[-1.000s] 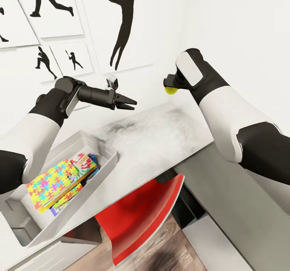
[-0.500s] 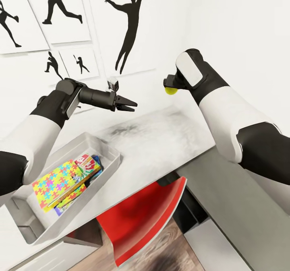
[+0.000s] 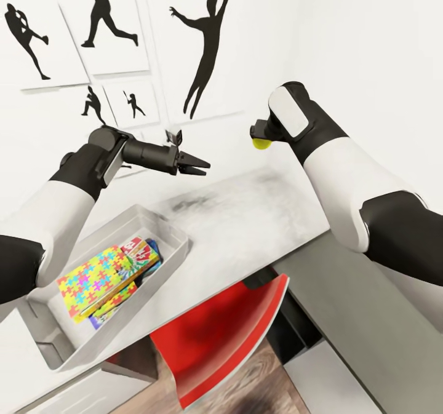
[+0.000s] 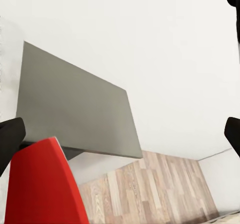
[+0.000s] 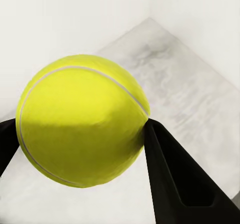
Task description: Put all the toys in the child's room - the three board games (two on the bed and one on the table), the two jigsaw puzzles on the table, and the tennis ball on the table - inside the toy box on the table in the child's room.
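My right claw grips the tennis ball above the table; my left claw hangs open, empty.

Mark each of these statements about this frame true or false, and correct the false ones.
1. The right end effector holds the tennis ball. True.
2. The ball lies in the toy box. False: it is held in the air above the table, away from the box.
3. A jigsaw puzzle lies in the toy box. True.
4. The left end effector grips a board game. False: it is open and holds nothing.
5. A red chair stands at the table. True.
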{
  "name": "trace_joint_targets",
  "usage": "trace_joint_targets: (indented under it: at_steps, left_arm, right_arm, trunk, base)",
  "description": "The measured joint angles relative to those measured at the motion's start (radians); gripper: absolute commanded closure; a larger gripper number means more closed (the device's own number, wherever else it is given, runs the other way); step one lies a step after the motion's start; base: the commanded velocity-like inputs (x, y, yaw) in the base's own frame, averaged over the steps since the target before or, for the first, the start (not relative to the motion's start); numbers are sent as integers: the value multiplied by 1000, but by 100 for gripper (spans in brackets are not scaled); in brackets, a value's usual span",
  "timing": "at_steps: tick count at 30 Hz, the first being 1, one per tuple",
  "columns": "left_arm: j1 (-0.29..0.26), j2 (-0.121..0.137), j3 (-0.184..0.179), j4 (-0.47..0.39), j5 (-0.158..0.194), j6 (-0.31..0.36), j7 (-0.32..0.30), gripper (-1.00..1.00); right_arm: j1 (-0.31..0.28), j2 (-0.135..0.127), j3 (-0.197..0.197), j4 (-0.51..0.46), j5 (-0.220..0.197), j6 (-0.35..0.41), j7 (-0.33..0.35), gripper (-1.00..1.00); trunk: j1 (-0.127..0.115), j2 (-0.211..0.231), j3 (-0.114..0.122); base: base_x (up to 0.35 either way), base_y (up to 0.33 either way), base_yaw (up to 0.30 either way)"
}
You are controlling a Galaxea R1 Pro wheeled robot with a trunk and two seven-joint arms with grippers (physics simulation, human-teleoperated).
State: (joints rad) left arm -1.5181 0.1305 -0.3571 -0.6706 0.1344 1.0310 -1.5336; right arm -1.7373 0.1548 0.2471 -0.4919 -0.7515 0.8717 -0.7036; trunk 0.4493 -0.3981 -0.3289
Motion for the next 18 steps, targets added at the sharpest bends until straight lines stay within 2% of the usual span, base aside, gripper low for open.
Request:
trace_joint_targets:
  at_steps: [18]
  left_arm:
    - [20, 4, -5, 0, -2, 0, 0, -100]
  right_arm:
    - [8, 2, 0, 0, 0, 0, 2, 100]
  trunk:
    - [0, 0, 30]
  base:
    - [0, 0, 71]
